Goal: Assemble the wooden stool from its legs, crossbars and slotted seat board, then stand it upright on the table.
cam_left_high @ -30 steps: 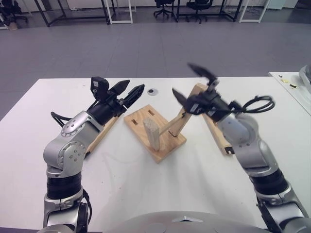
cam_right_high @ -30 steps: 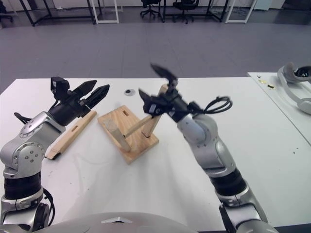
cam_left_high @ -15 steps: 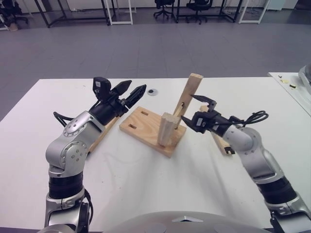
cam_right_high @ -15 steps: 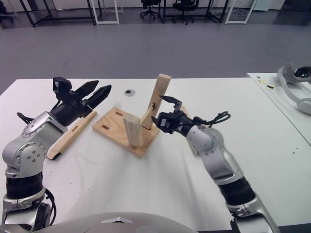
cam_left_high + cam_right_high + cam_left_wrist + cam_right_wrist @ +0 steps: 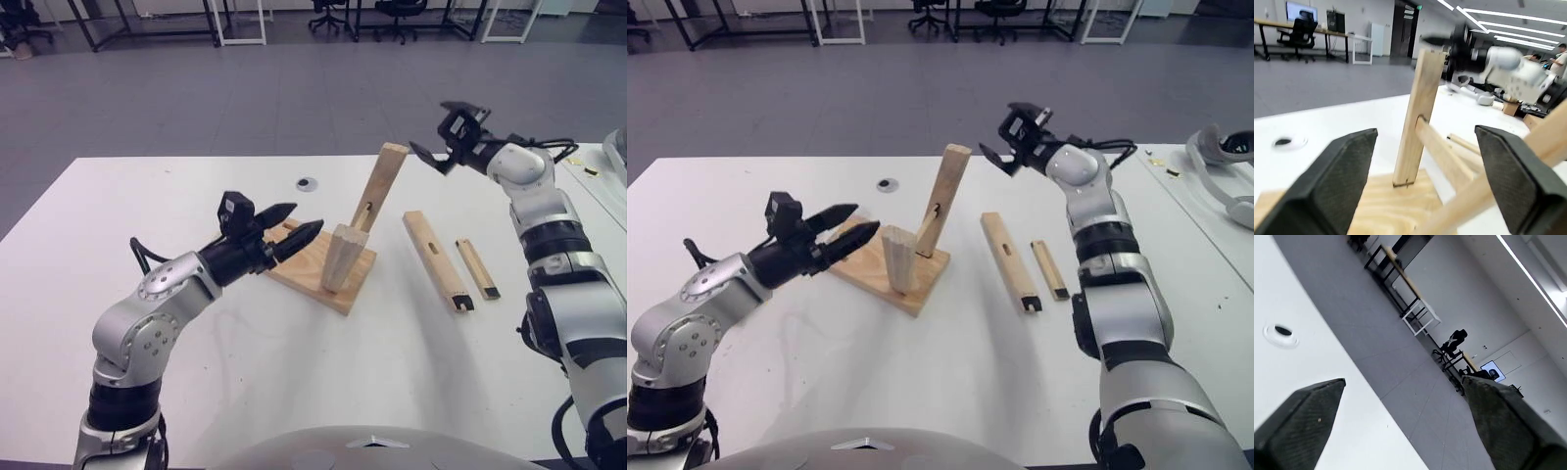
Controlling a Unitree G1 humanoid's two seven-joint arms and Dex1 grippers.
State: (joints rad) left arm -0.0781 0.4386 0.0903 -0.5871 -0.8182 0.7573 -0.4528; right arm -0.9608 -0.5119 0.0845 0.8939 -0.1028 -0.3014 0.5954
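The white table [image 5: 294,382] carries the seat board [image 5: 351,286], lying flat. A tall leg [image 5: 380,186] and a short leg [image 5: 341,257] stand in it, joined by a crossbar [image 5: 1440,149]. The left gripper [image 5: 304,217] is held well above the board's left end, fingers apart. The right gripper [image 5: 428,125] is in the air, right of and beyond the board, fingers also spread. A loose leg [image 5: 436,259] and a bar [image 5: 477,266] lie right of the board. A grommet [image 5: 308,183] sits beyond the board. Past it are grey floor [image 5: 294,98], desks [image 5: 240,24] and chairs [image 5: 397,12].
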